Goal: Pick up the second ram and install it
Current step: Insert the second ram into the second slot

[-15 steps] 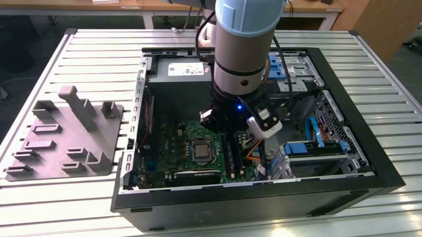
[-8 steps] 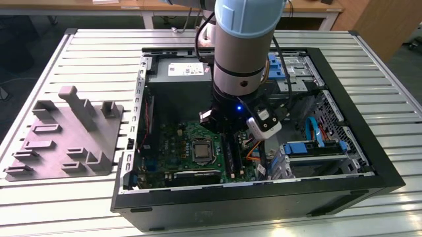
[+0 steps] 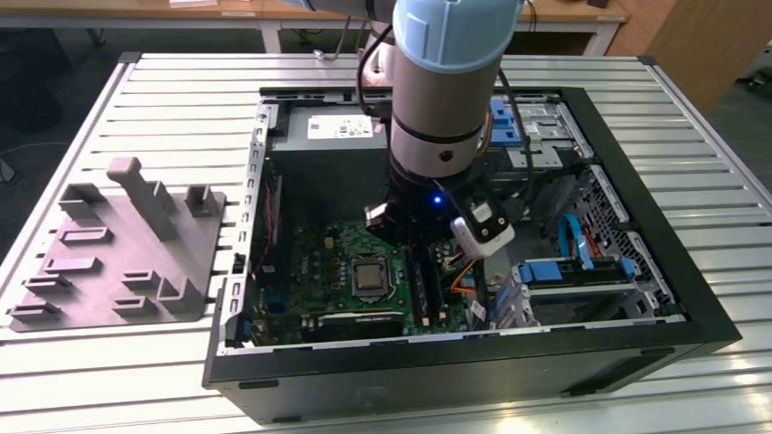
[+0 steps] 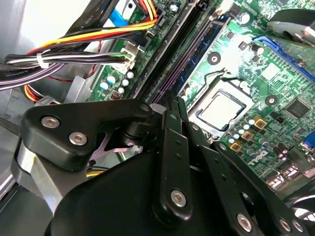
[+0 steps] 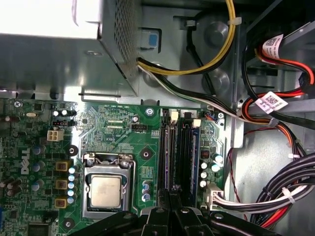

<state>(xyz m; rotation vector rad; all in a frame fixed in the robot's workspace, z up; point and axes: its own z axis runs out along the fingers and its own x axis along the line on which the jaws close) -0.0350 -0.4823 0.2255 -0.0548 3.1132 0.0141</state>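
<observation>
Closest to the camera in the second wrist view were the black links of the gripper (image 4: 172, 102), and its two jaws were shut tight together. Their tips sat at the near end of the second ram (image 4: 179, 63), a thin dark stick lying along the long slots. It was hard to tell if the jaws pinched the stick or only pressed on it, because the links hid that spot. In the first wrist view the stick lay among the black socket rails (image 5: 184, 152), near the silver chip (image 5: 106, 191) on the green motherboard (image 5: 113, 132). Its near end was tucked under the gripper. Going from the exterior view's left to its right, a grey tray (image 3: 115, 262) sat on the metal table (image 3: 181, 99). Next came the open computer case (image 3: 483, 375), with the arm (image 3: 440, 90) reaching down into it. The arm covered only the far end of the slots there, so the stick could mostly be seen. Cables (image 5: 275, 196) ran off the edge of the first wrist view.
</observation>
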